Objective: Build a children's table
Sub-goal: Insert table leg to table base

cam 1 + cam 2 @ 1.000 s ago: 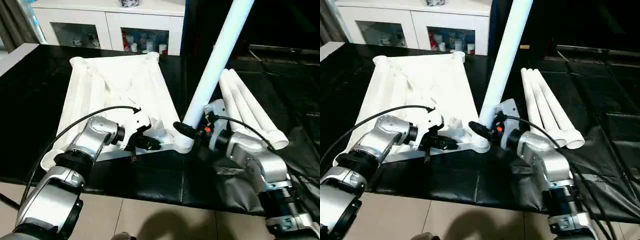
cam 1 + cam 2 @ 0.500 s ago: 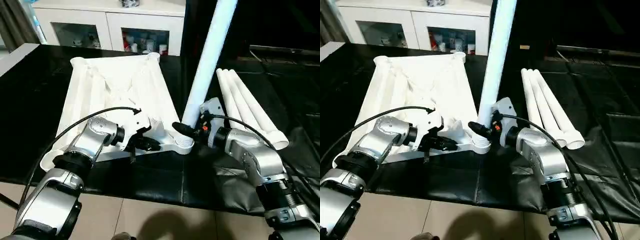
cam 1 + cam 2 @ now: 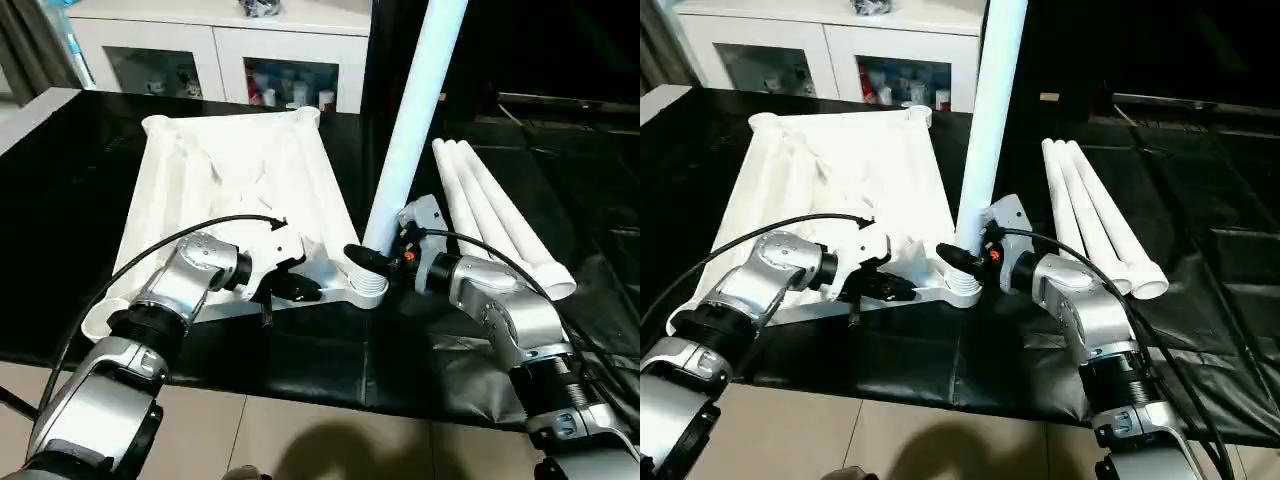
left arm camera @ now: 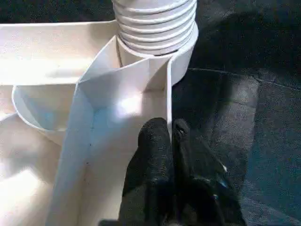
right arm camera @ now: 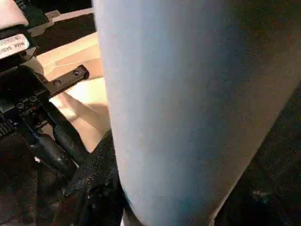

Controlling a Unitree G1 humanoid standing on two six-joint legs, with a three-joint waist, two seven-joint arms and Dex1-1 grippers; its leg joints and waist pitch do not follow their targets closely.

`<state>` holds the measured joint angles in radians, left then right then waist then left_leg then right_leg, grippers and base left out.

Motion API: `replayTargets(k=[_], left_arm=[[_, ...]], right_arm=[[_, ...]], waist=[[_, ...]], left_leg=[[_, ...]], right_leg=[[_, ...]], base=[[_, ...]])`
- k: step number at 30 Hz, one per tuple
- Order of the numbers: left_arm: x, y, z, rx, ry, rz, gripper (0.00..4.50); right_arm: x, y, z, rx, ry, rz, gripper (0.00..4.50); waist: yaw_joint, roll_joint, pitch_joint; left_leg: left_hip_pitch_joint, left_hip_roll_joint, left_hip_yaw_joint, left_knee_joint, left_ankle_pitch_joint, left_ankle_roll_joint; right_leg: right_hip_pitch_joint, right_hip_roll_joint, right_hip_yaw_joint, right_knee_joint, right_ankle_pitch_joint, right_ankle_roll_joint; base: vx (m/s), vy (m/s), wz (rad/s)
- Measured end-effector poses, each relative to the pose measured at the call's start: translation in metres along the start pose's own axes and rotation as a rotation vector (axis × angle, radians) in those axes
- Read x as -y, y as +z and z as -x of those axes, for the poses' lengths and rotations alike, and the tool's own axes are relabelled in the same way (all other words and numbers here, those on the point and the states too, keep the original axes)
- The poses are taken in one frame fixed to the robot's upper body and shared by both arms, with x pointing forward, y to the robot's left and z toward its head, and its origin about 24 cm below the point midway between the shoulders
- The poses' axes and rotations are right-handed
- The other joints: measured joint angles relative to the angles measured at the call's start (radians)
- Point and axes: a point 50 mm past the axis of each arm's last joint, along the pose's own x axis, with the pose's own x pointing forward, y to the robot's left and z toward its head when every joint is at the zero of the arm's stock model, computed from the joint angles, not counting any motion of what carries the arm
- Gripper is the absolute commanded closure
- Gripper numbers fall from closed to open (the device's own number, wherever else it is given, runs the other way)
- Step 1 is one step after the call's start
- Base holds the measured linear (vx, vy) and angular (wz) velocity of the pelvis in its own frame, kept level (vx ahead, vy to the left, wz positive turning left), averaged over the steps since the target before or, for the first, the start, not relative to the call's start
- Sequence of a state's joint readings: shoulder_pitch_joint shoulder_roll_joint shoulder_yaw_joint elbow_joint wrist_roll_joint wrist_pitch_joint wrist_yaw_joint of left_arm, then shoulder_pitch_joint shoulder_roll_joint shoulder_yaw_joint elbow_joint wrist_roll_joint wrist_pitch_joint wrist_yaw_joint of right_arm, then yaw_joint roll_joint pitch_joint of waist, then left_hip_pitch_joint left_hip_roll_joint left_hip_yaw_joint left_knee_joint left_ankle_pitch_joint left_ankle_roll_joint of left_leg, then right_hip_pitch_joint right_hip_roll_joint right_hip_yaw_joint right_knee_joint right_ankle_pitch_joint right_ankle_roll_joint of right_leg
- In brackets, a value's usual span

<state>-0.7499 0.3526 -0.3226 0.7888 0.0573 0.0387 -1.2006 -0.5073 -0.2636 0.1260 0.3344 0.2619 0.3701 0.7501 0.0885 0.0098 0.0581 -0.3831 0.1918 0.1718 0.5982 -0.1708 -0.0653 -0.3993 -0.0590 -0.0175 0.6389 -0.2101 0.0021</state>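
Here, nearest the robot, the near corner socket (image 3: 368, 287) of the upturned table top (image 3: 240, 190) is the landmark: the first leg (image 3: 412, 120) stands in it, threaded end down, ridges visible at the socket mouth in the left wrist view, so I judge it not fully seated. Step in hand, by my reading: screwing this leg into the top. The right gripper (image 3: 372, 262) is closed around the leg's base just above the socket, one black finger showing on the side toward the top; forearm comes in low from the right, wrist bent toward the socket. The left gripper (image 3: 297, 288) sits just left of the socket, fingers (image 4: 157, 141) pressed nearly together, pinching the thin upright edge wall of the top to steady it; in its wrist view one finger lies inside the wall, one outside. Left forearm slants in from the near left, elbow bent, wrist turned inward toward the socket. Leg leans a little right of plumb as it rises past the frame top. Next move, as I judge it: keep the top pinned, twist the leg further, releasing and re-gripping as needed, holding it square to the socket so the thread does not cross. Right of the socket and a bit farther, three spare legs (image 3: 490, 215) lie side by side on the black table (image 3: 60, 180), touching each other. Beyond the top's far corner sockets (image 3: 306, 114) stands a white glass-door cabinet (image 3: 215, 55).
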Motion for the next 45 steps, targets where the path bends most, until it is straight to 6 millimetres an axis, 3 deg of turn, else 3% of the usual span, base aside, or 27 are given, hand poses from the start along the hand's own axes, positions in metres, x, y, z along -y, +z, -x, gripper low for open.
replayTargets(k=[9, 17, 34, 45], left_arm=[[-0.001, -0.004, -0.002, 0.004, 0.010, 0.021, 3.80], [0.000, -0.004, -0.002, 0.009, -0.011, 0.031, 4.49], [0.000, -0.006, 0.001, 0.009, -0.037, 0.054, 4.50], [0.000, -0.005, -0.002, 0.017, -0.033, 0.084, 4.50]], right_arm=[[-0.002, 0.000, -0.001, 0.007, 0.009, -0.001, 2.57], [-0.001, 0.000, -0.001, 0.010, 0.007, 0.000, 2.57], [-0.002, 0.000, -0.004, -0.010, 0.047, 0.026, 2.57], [0.008, -0.011, 0.005, 0.103, -0.003, -0.169, 2.57]], waist=[[-0.002, 0.000, 0.000], [-0.002, 0.001, 0.000], [-0.004, 0.001, 0.000], [-0.002, 0.006, -0.001]], left_leg=[[0.000, 0.000, 0.000, 0.000, 0.000, 0.000], [0.000, 0.000, 0.000, 0.000, 0.000, 0.000], [0.000, 0.000, 0.000, -0.001, 0.000, 0.000], [0.000, 0.000, 0.000, -0.001, 0.000, 0.000]], right_leg=[[0.000, 0.000, 0.000, -0.001, 0.000, 0.000], [0.000, 0.000, 0.000, -0.001, 0.000, 0.000], [0.000, 0.000, 0.000, -0.002, 0.000, 0.000], [0.000, 0.000, 0.000, -0.003, 0.001, -0.001]], base=[[0.000, 0.000, 0.00], [0.000, 0.000, 0.00], [0.000, 0.000, 0.00], [0.000, 0.000, 0.00]])
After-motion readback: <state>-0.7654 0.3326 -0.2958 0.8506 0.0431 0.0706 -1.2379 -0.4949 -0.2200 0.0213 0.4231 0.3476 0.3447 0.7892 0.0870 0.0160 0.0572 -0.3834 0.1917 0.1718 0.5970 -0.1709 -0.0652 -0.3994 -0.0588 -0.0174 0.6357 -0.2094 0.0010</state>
